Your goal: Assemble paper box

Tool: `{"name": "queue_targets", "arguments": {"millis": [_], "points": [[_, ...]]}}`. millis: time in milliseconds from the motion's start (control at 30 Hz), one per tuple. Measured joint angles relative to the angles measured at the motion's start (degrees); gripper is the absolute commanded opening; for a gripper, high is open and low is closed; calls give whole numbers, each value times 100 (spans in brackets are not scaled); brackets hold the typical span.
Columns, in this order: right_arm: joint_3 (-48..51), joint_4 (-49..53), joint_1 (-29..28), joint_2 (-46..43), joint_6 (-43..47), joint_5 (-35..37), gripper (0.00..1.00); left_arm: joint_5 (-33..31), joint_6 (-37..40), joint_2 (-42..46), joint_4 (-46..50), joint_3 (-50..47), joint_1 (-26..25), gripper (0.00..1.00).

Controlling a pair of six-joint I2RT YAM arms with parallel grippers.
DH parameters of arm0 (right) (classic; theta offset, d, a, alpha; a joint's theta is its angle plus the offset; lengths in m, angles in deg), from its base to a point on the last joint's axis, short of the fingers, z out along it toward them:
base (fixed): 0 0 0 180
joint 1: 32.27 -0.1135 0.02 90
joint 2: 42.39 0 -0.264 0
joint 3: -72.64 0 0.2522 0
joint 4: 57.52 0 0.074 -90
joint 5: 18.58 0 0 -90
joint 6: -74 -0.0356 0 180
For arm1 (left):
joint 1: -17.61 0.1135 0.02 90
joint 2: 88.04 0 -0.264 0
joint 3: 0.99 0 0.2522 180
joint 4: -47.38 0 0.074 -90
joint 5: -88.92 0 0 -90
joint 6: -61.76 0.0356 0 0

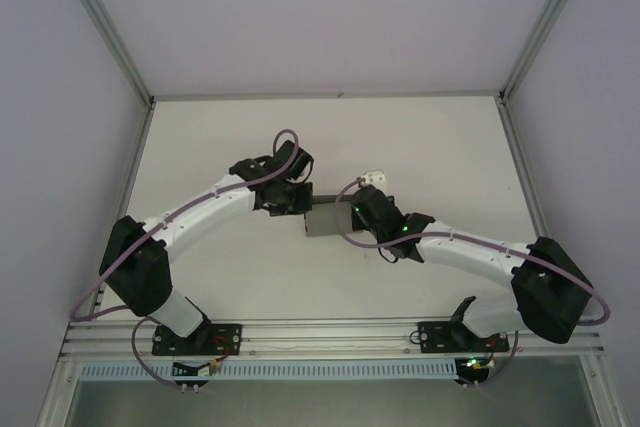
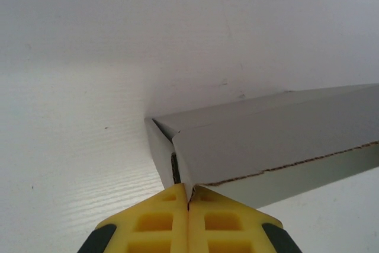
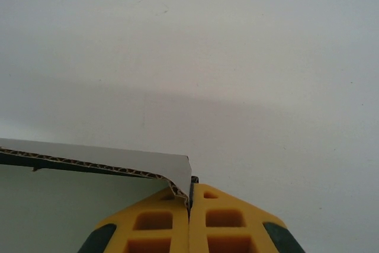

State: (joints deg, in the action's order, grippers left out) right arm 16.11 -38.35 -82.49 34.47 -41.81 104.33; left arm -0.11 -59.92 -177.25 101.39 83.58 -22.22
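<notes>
Centrally, paper box (image 1: 322, 222); white tabletop (image 1: 230, 132), pale lilac walls (image 1: 320, 17).

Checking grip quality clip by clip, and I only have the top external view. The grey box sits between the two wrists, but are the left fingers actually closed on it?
Observer: Yes. In the left wrist view the left gripper is shut on a corner of the paper box, with the card pinched right at the tips.
Reviewer: And the right side?
Observer: It is shut on the box too. In the right wrist view the right gripper clamps the end of one wall, and the card's corrugated edge shows at the pinch.
</notes>
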Motion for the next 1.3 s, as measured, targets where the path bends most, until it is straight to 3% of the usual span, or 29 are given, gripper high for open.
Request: {"name": "queue_targets", "arguments": {"millis": [200, 400, 500, 667, 867, 1067, 1167, 1300], "points": [[197, -328, -9, 7, 7, 85, 5, -321, 101, 271, -1012, -817, -184, 4], [632, -929, -11, -170, -2, 111, 8, -1038, 131, 555, -1626, -1360, -610, 0], [774, -979, -13, -321, -85, 22, 18, -1220, 129, 721, -1904, -1635, -741, 0], [916, -468, -4, -868, -275, -306, 49, -1589, 125, 905, -2293, -1971, -949, 0], [756, 256, -20, -1486, -376, -916, 76, -1875, 125, 901, -2441, -2041, -1128, 0], [-63, 785, 107, -1475, -616, -1001, 79, -2031, 129, 870, -2457, -2035, -1217, 5], [-358, 872, 339, -1322, -765, -1054, 70, -2057, 131, 872, -2455, -2035, -1224, 7], [-455, 1032, 682, -977, -994, -1294, 66, -2057, 151, 905, -2396, -2037, -1228, 8]]}}
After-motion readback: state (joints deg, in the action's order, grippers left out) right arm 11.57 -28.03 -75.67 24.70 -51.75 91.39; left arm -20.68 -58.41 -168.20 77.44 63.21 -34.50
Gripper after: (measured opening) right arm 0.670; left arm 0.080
